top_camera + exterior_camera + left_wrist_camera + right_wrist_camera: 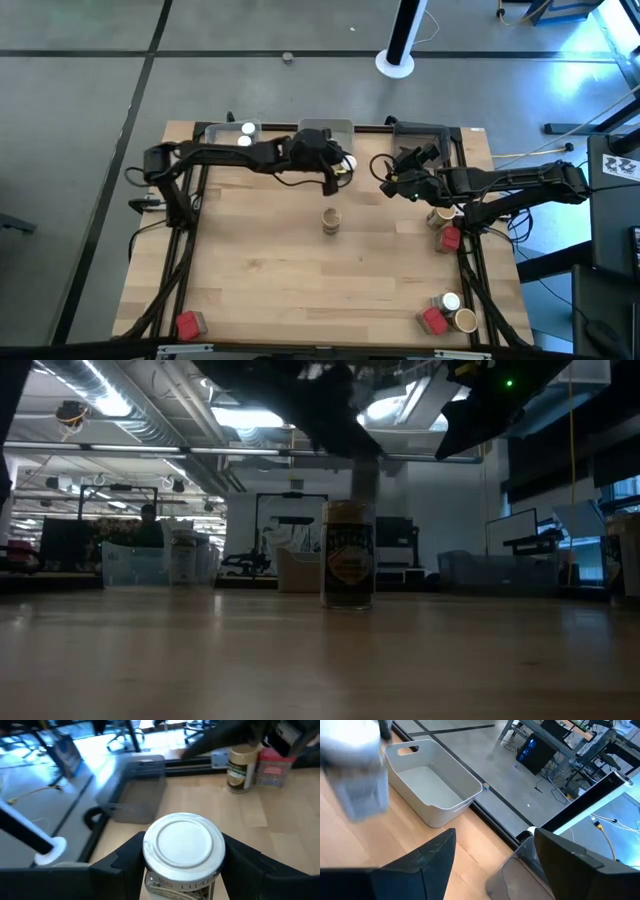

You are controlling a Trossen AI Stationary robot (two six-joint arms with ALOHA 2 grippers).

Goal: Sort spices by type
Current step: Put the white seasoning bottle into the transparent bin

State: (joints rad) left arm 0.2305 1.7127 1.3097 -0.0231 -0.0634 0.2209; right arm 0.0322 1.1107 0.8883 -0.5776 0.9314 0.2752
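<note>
White-capped jar (183, 851) in L gripper (182, 870)

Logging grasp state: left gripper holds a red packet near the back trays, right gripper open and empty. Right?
Not quite. The left gripper holds a white-capped jar, not a red packet; the left wrist view shows it. The right gripper is open and empty.

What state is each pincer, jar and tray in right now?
Left pincer: shut on white-capped jar, by the far trays.
Right pincer: open, empty, near the right tray.
Brown jar: upright, mid-table, untouched.
Left tray: holds two white-capped jars.
Pale tray: empty.
</note>
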